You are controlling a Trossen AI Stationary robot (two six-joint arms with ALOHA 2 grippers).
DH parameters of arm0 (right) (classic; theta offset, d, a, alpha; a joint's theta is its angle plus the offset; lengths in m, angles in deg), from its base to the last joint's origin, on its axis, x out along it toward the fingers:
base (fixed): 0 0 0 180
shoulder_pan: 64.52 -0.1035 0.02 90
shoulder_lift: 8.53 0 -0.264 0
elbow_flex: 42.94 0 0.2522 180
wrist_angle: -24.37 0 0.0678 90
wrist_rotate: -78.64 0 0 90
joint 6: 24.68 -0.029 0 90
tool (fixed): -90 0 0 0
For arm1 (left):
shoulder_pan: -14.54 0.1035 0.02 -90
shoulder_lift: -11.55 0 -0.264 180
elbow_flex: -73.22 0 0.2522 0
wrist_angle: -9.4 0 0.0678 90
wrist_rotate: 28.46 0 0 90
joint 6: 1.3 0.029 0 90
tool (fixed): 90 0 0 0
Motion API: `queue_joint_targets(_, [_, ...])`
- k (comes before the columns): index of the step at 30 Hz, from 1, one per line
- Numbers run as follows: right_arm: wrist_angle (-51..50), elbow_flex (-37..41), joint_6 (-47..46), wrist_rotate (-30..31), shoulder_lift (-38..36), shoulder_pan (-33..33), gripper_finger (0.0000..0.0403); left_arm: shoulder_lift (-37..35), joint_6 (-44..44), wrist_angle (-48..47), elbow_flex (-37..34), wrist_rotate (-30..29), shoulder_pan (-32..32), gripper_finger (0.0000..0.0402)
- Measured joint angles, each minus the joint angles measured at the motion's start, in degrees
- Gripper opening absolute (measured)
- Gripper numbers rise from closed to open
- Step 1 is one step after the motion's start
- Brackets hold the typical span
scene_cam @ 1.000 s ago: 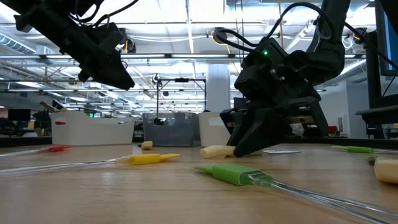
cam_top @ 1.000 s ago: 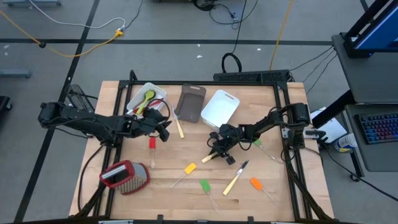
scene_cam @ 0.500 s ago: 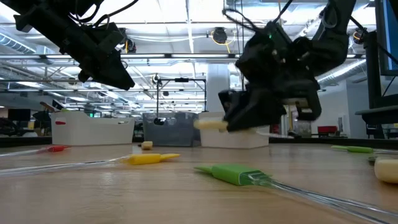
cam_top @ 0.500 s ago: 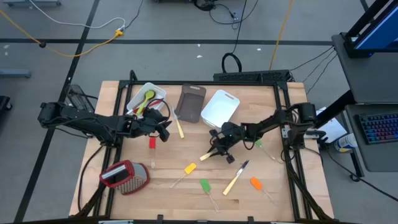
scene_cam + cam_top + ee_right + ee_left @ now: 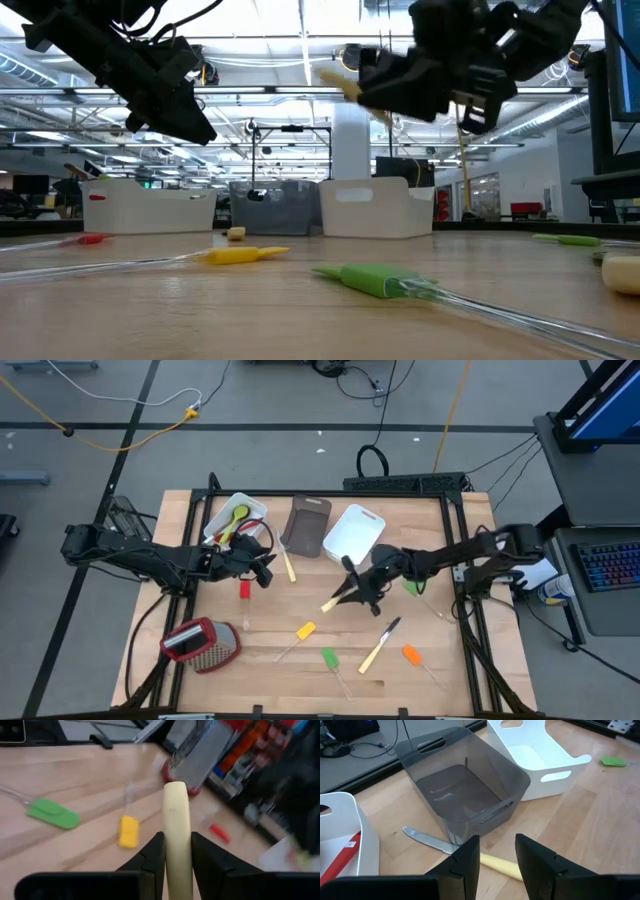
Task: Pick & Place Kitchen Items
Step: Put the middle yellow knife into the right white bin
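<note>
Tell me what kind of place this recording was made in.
Probably a robotics lab in a large open industrial or office hall: the wooden work table stands on grey floor crossed by loose cables, a computer keyboard sits at a side desk, and exposed ceiling ducts and strip lights run behind.

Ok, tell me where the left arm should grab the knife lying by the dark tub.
Take the knife by its thick pale handle, not the thin flat blade beside the dark tub. It lies flat on the table with bare wood either side, so come straight down, fingers across the handle. The open left gripper hangs nearby.
</note>
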Motion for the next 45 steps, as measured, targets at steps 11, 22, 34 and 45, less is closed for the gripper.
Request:
queue_joint_targets(11, [6.8, 0.0, 7.2, -0.2, -2.1, 5.8, 0.0069, 0.0, -1.2, 0.4, 0.0, 0.0, 0.0, 0.0127])
queue_joint_targets(22, [7.3, 0.0, 2.6, -6.3, 0.2, 15.3, 0.0069, 0.0, -1.1, 1.8, 0.0, -0.1, 0.0, 0.0127])
queue_joint_targets(34, [17.4, -0.1, -2.0, -7.7, 11.0, 21.0, 0.0070, 0.0, -0.7, 1.7, 0.0, -0.2, 0.0, 0.0127])
queue_joint_targets(45, [16.3, -0.1, -5.3, 0.0, 14.2, 24.0, 0.0071, 0.0, 0.6, 1.7, 0.0, -0.2, 0.0, 0.0127])
